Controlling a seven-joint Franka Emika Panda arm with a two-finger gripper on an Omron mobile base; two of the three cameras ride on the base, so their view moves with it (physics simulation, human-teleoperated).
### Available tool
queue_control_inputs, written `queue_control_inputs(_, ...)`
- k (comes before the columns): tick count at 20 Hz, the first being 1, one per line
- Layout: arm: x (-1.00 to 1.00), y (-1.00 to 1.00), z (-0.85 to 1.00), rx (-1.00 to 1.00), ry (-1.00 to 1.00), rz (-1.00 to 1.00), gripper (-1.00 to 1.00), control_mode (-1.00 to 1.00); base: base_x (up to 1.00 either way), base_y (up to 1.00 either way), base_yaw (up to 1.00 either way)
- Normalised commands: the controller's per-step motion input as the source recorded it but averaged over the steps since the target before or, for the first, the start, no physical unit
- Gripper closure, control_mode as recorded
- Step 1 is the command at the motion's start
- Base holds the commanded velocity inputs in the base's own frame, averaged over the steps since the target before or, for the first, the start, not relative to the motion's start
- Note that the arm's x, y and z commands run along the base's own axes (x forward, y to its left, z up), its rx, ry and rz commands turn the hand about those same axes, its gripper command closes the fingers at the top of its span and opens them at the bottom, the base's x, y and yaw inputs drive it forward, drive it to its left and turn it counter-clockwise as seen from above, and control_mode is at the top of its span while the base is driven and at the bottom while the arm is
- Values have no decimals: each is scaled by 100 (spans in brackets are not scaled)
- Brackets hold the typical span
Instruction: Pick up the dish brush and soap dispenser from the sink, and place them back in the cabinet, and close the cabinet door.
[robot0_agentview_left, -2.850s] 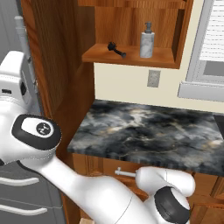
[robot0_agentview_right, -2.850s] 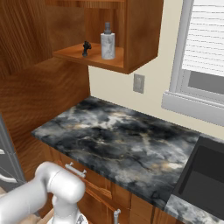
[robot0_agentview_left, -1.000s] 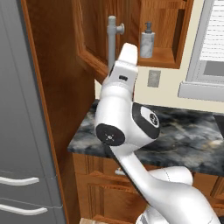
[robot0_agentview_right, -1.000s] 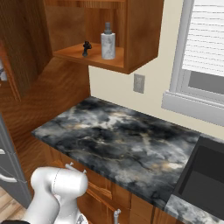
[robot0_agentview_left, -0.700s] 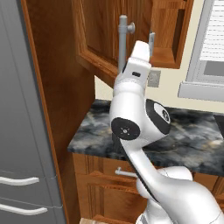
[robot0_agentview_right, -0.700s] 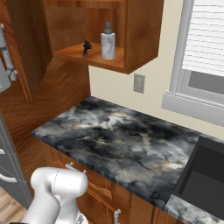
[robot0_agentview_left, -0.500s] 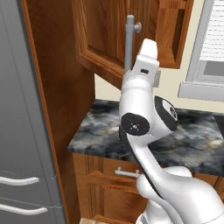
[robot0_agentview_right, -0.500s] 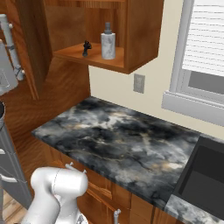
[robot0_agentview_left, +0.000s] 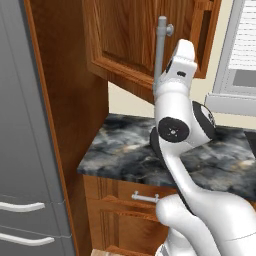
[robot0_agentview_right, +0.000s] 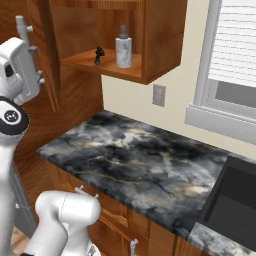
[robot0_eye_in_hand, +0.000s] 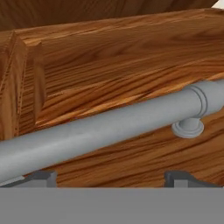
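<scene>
The cabinet door (robot0_agentview_left: 125, 37) stands partly swung in front of the cabinet (robot0_agentview_right: 150, 45). In the hand view my gripper (robot0_eye_in_hand: 110, 178) is open, and its fingertips (robot0_eye_in_hand: 40, 177) rest close against the door's wood, with the long grey bar handle (robot0_eye_in_hand: 109, 122) running across just beyond them. In the left base view the hand is up against the door beside the handle (robot0_agentview_left: 161, 47). On the cabinet shelf stand the white soap dispenser (robot0_agentview_right: 123, 47) and, to its left, the small dark dish brush (robot0_agentview_right: 99, 54). The black sink (robot0_agentview_right: 235, 200) lies at the far right.
A marbled counter (robot0_agentview_right: 135, 160) runs below the cabinet over wooden drawers (robot0_agentview_left: 145, 197). The tall grey fridge (robot0_agentview_left: 25, 125) stands to the left with a wooden side panel beside it. A window (robot0_agentview_right: 235, 55) and a wall outlet (robot0_agentview_right: 159, 95) are on the back wall.
The cabinet door has swung further toward the cabinet, and its handle has moved right in the left base view. My arm has risen and followed it. The dispenser and brush have stayed put.
</scene>
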Motion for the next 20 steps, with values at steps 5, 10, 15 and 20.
queue_control_inputs(5,35,-33,0,0,0,0,-100,-100,0,0,0)
queue_control_inputs(10,30,-30,0,0,0,0,-100,-100,0,0,0)
queue_control_inputs(15,27,-26,0,0,0,0,-100,-100,0,0,0)
queue_control_inputs(20,28,-25,0,0,0,0,-100,-100,0,0,0)
